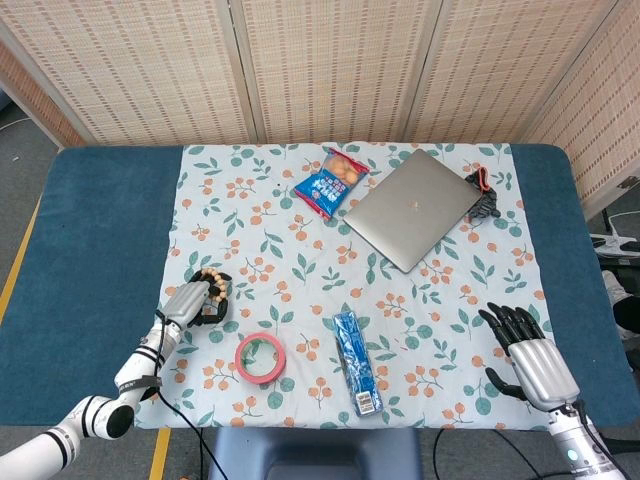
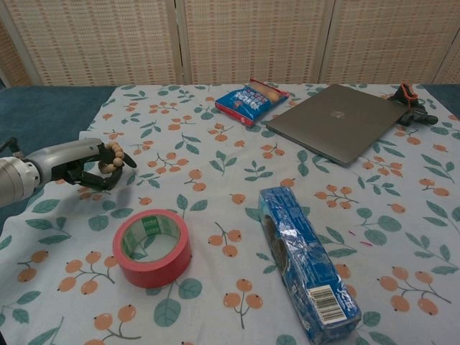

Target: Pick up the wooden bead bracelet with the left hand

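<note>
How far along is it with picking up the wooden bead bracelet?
Done: the left hand has its fingers curled on the wooden bead bracelet. In hand: setting it back down after the lift; the chest view suggests the beads sit just above the tablecloth, though I cannot confirm clearance. Left: releasing it on the table. The right hand hangs open, uninvolved.

Staged lab/test setup, not a home.
Woven folding screens (image 1: 330,65) behind a table (image 1: 95,230) with floral cloth (image 1: 260,250); floor tape (image 1: 20,260), loose cables (image 1: 612,243).

Head view — high, looking steeply down on the whole floral-clothed table (image 1: 210,190); chest view — low, close, facing forward across the same cloth
</note>
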Controlling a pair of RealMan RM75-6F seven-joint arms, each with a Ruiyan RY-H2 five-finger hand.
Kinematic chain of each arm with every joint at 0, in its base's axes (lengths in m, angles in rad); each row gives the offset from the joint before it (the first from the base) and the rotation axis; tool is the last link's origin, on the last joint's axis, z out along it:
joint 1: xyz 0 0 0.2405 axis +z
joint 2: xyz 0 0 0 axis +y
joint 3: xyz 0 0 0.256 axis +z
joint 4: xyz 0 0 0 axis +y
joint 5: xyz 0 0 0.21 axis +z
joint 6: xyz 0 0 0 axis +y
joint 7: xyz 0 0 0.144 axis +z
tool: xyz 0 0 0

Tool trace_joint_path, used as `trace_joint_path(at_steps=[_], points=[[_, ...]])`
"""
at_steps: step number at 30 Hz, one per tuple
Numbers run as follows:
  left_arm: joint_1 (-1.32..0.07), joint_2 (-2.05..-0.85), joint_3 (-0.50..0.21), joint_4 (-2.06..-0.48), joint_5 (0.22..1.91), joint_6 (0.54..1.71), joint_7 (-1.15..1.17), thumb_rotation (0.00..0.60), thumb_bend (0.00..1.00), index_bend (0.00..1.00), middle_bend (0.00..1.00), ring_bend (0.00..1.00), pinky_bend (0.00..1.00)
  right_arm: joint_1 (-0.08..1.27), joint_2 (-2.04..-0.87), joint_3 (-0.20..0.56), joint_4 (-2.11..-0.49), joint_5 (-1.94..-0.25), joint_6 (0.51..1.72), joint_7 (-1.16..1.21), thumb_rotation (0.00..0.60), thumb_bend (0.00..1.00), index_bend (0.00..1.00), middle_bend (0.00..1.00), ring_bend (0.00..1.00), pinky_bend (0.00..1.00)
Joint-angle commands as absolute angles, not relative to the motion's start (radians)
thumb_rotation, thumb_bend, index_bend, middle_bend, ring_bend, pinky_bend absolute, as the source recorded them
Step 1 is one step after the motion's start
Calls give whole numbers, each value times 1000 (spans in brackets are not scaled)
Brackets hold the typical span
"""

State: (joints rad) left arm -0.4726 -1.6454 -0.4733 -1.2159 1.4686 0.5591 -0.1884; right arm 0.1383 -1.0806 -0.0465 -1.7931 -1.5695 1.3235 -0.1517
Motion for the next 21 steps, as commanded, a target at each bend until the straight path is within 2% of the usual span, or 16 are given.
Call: trace_joint_path(at_steps=[1, 10, 21], points=[[-513, -1631, -418, -1191, 1470, 593, -286, 600, 402, 0, 0, 0, 21, 138, -1080, -46, -1793, -1569, 1324, -151, 600, 269, 0, 0, 0, 0], [-560, -1615, -354, -1165, 1418, 626, -343, 600, 338, 0, 0, 0, 6, 138, -1079, -46, -1793, -1570, 1325, -149, 600, 268, 0, 0, 0, 0], [-579, -1638, -312, -1144, 1319, 703, -261, 600, 388, 11, 0, 0, 0, 137, -1078, -46, -1794, -1572, 1326, -147, 600, 268, 0, 0, 0, 0]])
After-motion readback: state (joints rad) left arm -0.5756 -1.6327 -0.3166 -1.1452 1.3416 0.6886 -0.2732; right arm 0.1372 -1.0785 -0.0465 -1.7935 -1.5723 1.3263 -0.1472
